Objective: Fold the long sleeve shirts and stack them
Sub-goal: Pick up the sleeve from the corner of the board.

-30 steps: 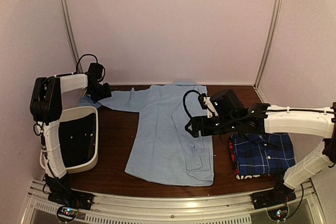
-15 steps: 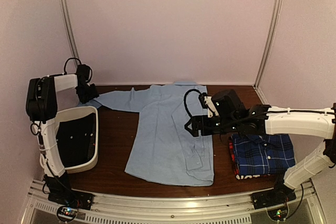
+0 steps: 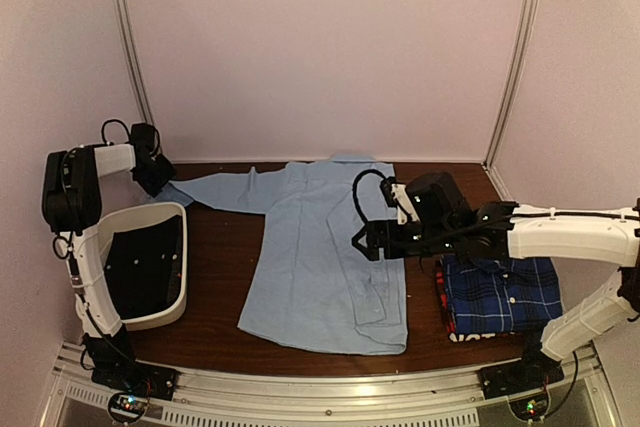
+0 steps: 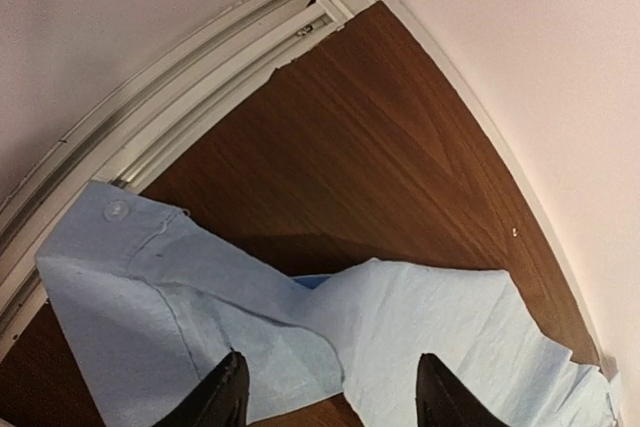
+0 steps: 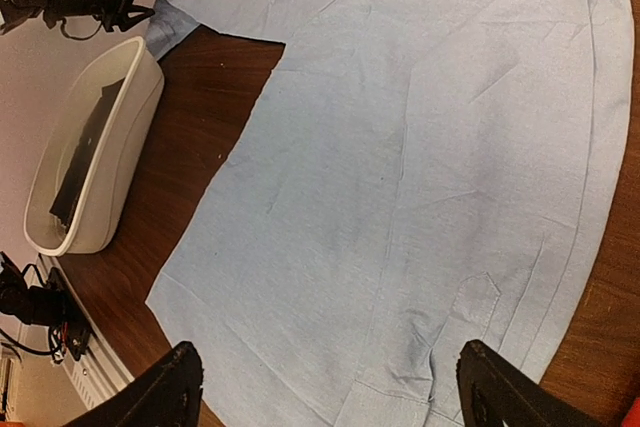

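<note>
- Top view: the light blue shirt [image 3: 320, 267] lies spread flat mid-tabletop [image 3: 220, 287], collar at the far edge. Its sleeve [image 3: 225, 192] reaches toward the far left corner, where the left gripper [image 3: 157, 179] hangs over the end. The right gripper [image 3: 364, 243] hovers over the shirt's right side. The plaid shirt [image 3: 500, 295] sits folded near the right edge on a red-and-black shirt [image 3: 441, 299]. A white bin [image 3: 150, 322] stands by the left edge.
- Left wrist: the left gripper [image 4: 330, 397] has its jaws partly apart and grips nothing; the cuff [image 4: 130, 267] lies flat below.
- Right wrist: the right gripper [image 5: 325, 387] is spread wide and empty above the shirt front.
</note>
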